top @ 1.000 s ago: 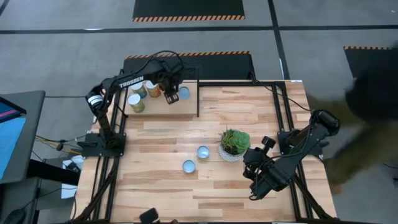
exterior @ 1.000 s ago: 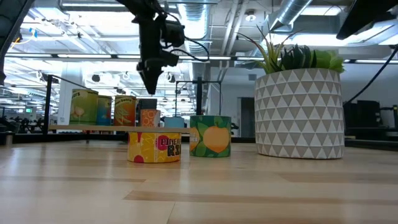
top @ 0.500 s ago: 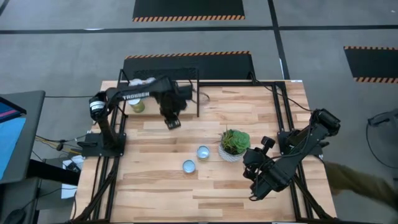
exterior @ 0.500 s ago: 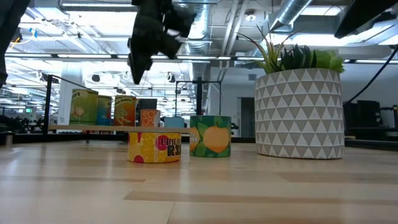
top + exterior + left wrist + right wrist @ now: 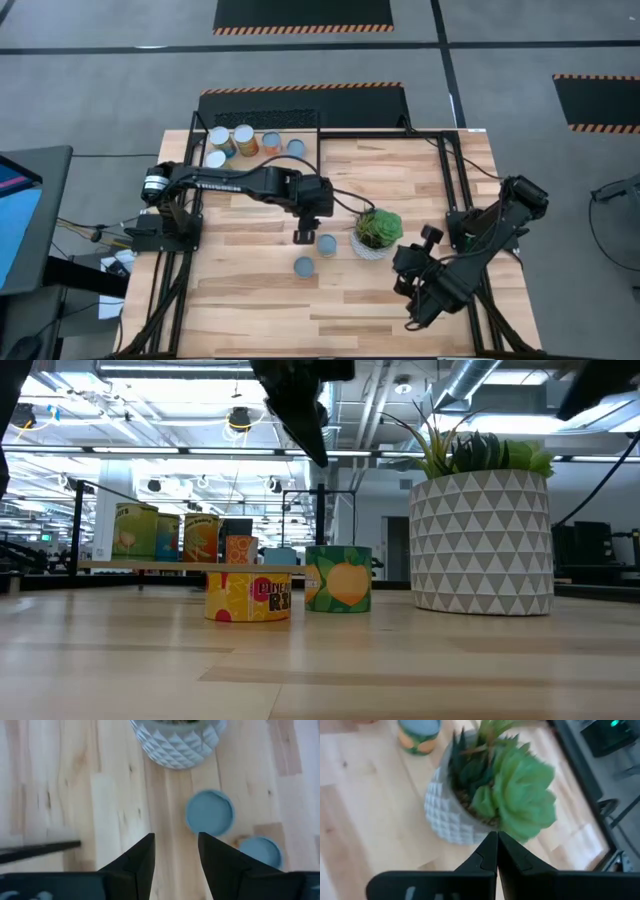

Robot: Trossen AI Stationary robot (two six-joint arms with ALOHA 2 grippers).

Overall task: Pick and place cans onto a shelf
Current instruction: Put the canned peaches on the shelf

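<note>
Upper left on the plank wooden bench (image 5: 400, 180), the black-framed light-wood shelf (image 5: 300, 120) holds five tin cans (image 5: 244, 136). Two blue-topped cans (image 5: 326, 244) stand mid-frame beside the white patterned pot (image 5: 366, 249) holding a green plant. Above them the left gripper (image 5: 304, 236) hangs wide and empty; the right gripper (image 5: 497, 851) is pinched closed.

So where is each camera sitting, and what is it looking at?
High view: above, facing straight down on the table; both arms show.
Low view: at tabletop height, facing two cans and the plant; left arm overhead.
Left wrist view: open left tool over two cans.
Right wrist view: shut right tool facing the plant.
All four share the plant.
</note>
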